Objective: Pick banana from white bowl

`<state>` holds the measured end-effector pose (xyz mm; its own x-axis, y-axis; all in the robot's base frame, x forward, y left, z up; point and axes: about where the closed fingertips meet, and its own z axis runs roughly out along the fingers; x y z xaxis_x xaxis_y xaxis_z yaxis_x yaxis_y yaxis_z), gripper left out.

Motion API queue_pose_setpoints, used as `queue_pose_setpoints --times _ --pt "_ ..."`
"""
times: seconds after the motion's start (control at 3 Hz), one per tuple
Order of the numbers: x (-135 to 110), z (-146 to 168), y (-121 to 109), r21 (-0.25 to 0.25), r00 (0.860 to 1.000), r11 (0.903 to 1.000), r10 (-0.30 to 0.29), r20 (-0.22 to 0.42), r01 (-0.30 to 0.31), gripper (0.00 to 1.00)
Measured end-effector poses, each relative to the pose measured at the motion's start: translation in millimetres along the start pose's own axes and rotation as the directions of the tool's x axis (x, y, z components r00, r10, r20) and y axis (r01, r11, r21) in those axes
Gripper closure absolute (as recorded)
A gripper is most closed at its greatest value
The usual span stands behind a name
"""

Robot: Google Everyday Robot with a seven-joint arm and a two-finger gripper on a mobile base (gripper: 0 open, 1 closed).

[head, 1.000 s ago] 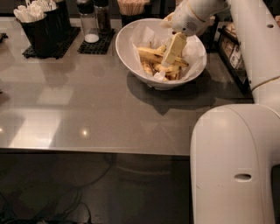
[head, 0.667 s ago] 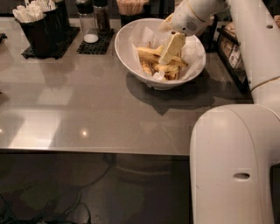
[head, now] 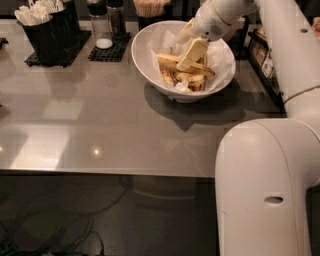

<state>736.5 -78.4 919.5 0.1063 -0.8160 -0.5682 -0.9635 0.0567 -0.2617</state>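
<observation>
The white bowl [head: 150,67] stands at the back right of the grey table, lined with crinkled white paper. Several bananas lie in it. The banana [head: 167,60], long and yellow with brown streaks, lies across the top of the pile. My gripper [head: 186,52] reaches down into the bowl from the upper right. It looks open, with one pale finger [head: 193,51] resting over the middle of the banana. The banana still lies in the bowl.
A black caddy of white utensils [head: 47,30] stands at the back left. Shakers on a black mat [head: 107,32] stand left of the bowl and a cup of wooden sticks [head: 150,7] stands behind it. A rack [head: 262,50] lies at the right edge. My white body [head: 265,190] fills the lower right.
My gripper has shifted a little to the left and slightly down inside the bowl. The bowl and the bananas have stayed put.
</observation>
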Motion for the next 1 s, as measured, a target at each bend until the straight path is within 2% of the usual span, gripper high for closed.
queue_pose_setpoints --times 0.33,0.67,1.0 --pt "0 20 1 -0.033 1.0 0.9994 -0.001 -0.012 0.0 0.29" --pt "-1 32 0 -0.051 1.0 0.9987 0.0 -0.022 -0.001 0.34" --pt "1 39 -1 -0.057 1.0 0.9983 0.008 -0.029 -0.009 0.49"
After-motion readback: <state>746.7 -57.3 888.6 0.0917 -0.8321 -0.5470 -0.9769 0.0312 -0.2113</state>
